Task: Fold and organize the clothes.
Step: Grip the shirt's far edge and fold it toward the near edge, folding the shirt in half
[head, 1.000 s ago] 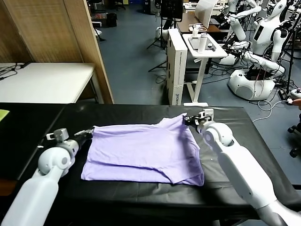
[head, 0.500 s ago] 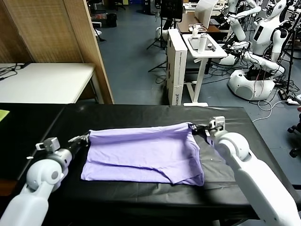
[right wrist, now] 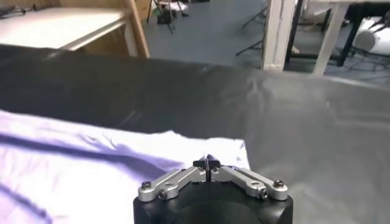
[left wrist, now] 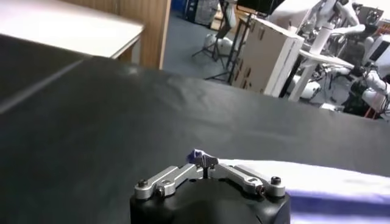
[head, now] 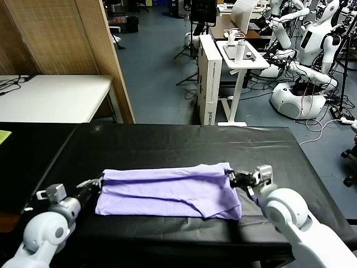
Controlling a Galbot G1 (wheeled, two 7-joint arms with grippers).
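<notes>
Head view: the left gripper point(head: 96, 183) is closed on the far-left corner of the T-shirt point(head: 167, 190), and the right gripper point(head: 234, 178) is closed on its far-right corner. The lavender cloth lies between them on the black table point(head: 167, 142) as a band, its far edge lifted over the layer beneath. The step in hand looks like a fold of the far edge toward the robot. To do it well, both corners should travel level and together, the edge kept taut between the grippers, then be laid square on the near hem before letting go. Beyond the grippers stand a wooden partition point(head: 95, 56), a white cabinet point(head: 209, 78) and other robots point(head: 312, 50), all well apart from the work; nothing on the table lies in the path.

Left wrist view: the jaws of the left gripper point(left wrist: 206, 162) are pressed together, with a small tuft of purple cloth point(left wrist: 196, 154) pinched at their tip. The rest of the T-shirt point(left wrist: 317, 185) spreads off to one side, with bare table ahead.

Right wrist view: the right gripper point(right wrist: 208, 162) has its fingers shut on the T-shirt point(right wrist: 91, 158) corner just in front of it; the cloth runs away to the side, slightly wrinkled, with bare table past the hem.
</notes>
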